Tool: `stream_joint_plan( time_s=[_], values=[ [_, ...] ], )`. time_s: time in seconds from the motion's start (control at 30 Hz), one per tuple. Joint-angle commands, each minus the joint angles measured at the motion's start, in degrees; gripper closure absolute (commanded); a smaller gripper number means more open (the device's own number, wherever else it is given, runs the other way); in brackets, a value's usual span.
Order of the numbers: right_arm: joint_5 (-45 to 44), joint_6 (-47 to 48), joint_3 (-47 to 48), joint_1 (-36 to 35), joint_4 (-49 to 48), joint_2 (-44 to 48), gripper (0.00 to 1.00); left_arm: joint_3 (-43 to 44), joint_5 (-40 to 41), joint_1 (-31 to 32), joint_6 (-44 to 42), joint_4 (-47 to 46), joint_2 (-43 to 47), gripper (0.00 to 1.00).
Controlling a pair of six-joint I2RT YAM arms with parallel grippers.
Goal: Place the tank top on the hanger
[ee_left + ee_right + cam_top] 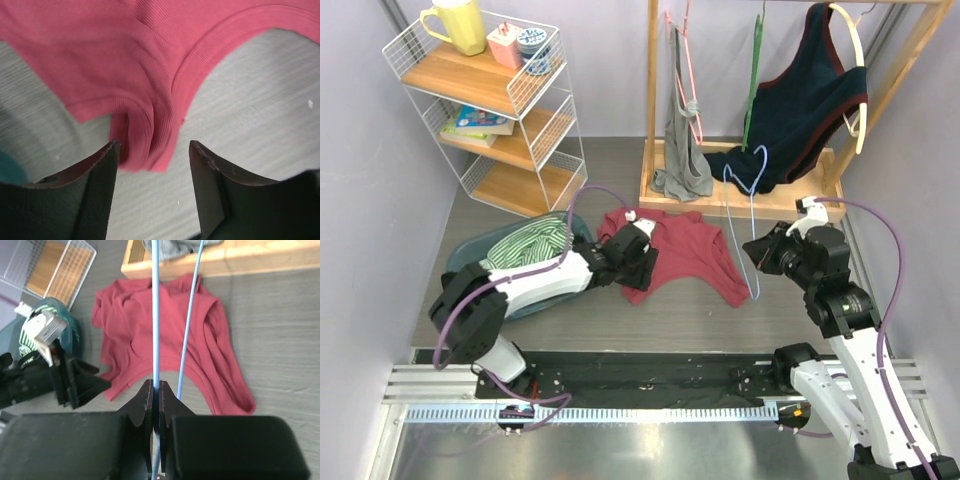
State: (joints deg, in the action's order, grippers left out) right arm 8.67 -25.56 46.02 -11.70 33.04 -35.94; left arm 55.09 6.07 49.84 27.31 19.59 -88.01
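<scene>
1. Tank top (685,250) lies crumpled at the centre of the top view.
2. The hanger (155,315) stands over the top's 3 o'clock edge. The right gripper (156,390) holds it, jaws pinched tight on one wire.
3. The left gripper (152,147), jaws wide, straddles a folded strap (150,130) at the top's 9 o'clock. Closing here could catch both layers and seal the opening against the hanger.

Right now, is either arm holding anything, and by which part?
The right tool is shut on the thin light-blue wire hanger, pinching one straight frame wire. The left tool is open by a strap of the maroon fabric tank top, gripping nothing.
</scene>
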Motion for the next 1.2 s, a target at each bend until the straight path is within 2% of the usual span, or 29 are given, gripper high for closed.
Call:
stream_joint_plan(
  time_s=[0.0, 0.2, 0.3, 0.4, 0.43, 0.5, 0.7, 0.87, 1.03, 1.07, 1.17],
  values=[
    [2.76, -0.89, -2.07, 0.01, -1.22, 2.37, 0.99, 2.65, 2.63, 0.08, 1.16, -5.18, -4.62, 0.43],
    [3.81, -0.89, -3.92, 0.02, -0.61, 3.51, 0.99, 2.74, 7.11, 0.17, 1.96, -4.39, -7.09, 0.50],
    [4.43, -0.81, -4.45, 0.01, -0.52, 3.69, 0.99, 2.30, 8.26, 0.17, 2.48, -4.21, -7.00, 0.60],
    [4.87, -0.54, -4.80, 0.10, -0.43, 3.60, 0.99, 1.69, 8.17, 0.17, 2.84, -4.21, -6.74, 0.77],
    [5.04, -0.02, -4.80, -0.07, -0.34, 3.51, 0.99, 1.86, 8.17, 0.17, 2.92, -4.04, -6.39, 0.91],
    [5.66, 0.51, -4.71, 0.10, 0.01, 3.60, 0.99, 2.56, 8.61, 0.17, 2.92, -3.34, -5.78, 1.00],
    [12.06, 2.97, -4.71, 0.01, 0.45, 3.34, 0.99, 7.39, 9.49, -1.15, 1.08, 0.00, -0.77, 1.00],
    [16.90, 3.15, -6.20, -0.42, -0.25, 3.07, 0.99, 8.81, 2.47, -6.50, 1.08, -0.08, 0.56, 1.00],
    [22.26, 4.47, -6.12, -0.95, 0.45, 3.25, 0.99, 9.42, -5.26, -14.59, 2.39, -2.01, -1.46, 1.00],
    [23.23, 4.64, -6.03, -1.04, 0.62, 3.25, 0.99, 9.51, -8.75, -15.47, 2.48, -2.80, -1.73, 1.00],
    [25.43, 5.35, -5.68, -1.74, 1.50, 3.69, 0.99, 11.17, -11.33, -17.76, 2.14, -3.69, -3.57, 1.00]
  ],
)
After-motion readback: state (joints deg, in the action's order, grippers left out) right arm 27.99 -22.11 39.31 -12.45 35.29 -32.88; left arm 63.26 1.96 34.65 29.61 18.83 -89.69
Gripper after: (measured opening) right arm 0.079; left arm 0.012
